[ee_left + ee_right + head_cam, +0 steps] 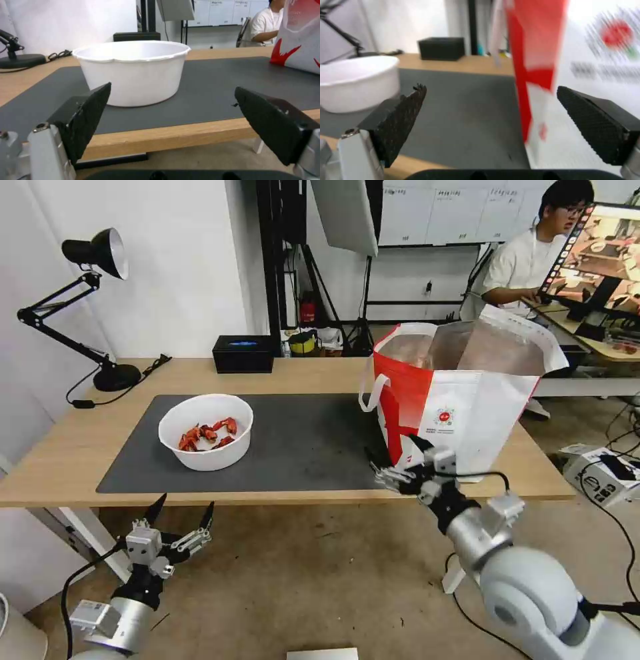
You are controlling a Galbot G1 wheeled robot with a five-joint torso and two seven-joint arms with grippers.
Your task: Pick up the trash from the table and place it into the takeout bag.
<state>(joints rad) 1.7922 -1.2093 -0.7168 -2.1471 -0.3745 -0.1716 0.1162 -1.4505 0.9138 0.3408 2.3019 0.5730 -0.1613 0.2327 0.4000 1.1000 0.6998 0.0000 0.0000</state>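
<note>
A white round bowl [205, 432] of red crayfish shells, the trash, sits on the left part of the dark grey mat [307, 447] on the light-wood table [60, 453]. The white and red takeout bag [467, 400] stands open at the table's right end, its foil lining showing. My left gripper [183, 507] hangs open just off the table's front edge, in front of the bowl [133, 72]. My right gripper [395, 453] is open at the front edge, close to the bag's lower left corner [533, 75]. In the wrist views the left gripper [172, 87] and the right gripper [490, 88] both hold nothing.
A black tissue box [243, 353] stands at the table's back edge. A black desk lamp [100, 253] with its cable occupies the back left corner. A small box [600, 470] and cables lie on the floor to the right of the table.
</note>
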